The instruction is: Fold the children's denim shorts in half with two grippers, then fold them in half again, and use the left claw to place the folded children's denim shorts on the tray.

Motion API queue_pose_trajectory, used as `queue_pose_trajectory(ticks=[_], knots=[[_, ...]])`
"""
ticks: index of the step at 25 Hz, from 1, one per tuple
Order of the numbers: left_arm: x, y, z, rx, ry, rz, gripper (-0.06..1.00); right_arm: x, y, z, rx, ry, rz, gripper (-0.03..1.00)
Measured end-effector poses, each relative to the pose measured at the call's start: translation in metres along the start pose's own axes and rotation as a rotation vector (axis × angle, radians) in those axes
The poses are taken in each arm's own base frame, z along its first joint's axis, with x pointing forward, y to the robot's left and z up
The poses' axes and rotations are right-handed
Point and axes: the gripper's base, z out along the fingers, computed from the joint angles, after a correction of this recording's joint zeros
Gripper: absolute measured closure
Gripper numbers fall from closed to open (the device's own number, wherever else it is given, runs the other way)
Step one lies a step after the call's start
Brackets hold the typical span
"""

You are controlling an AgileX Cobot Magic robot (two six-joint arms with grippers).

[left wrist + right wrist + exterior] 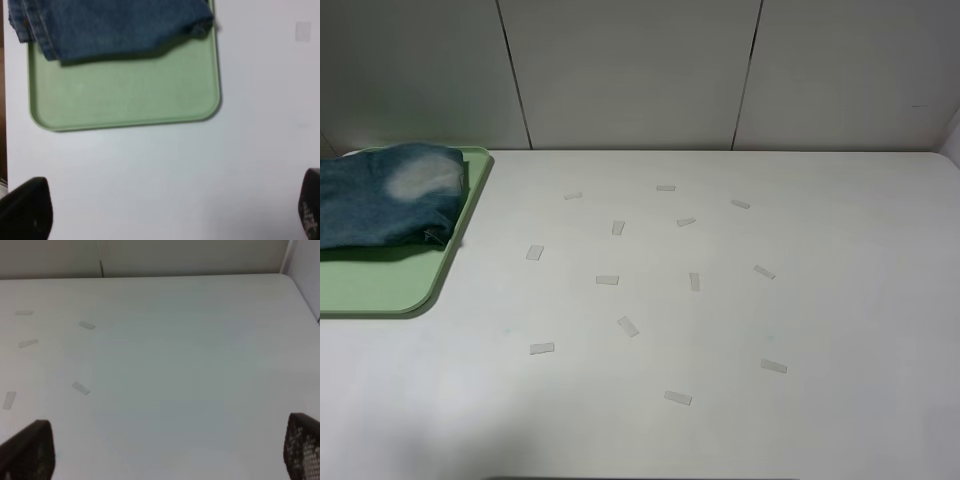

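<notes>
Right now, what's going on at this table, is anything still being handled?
Nothing is being held. The folded denim shorts lie on the green tray at the table's left edge, toward its far side. The left gripper hangs open over bare table near the tray, and the right gripper is open over the table's empty right part. Small tape marks dot the middle. The job looks done.
</notes>
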Motion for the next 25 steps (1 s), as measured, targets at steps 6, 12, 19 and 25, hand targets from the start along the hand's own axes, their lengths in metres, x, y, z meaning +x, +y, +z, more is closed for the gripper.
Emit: queue_pose_trajectory(ticks=[6,12,19,25], knots=[[0.044,-0.014,-0.021,-0.025,-0.106,0.012,-0.05,0.000,0.000,0.000,0.000,0.000,0.000,0.27],[0.086,-0.030,-0.034,-0.009,-0.232,0.020,-0.05,0.000,0.000,0.000,0.000,0.000,0.000,0.27],[0.117,-0.041,-0.031,0.042,-0.297,0.074,-0.05,0.000,0.000,0.000,0.000,0.000,0.000,0.27],[0.153,-0.045,-0.013,0.100,-0.371,0.172,-0.05,0.000,0.000,0.000,0.000,0.000,0.000,0.27]])
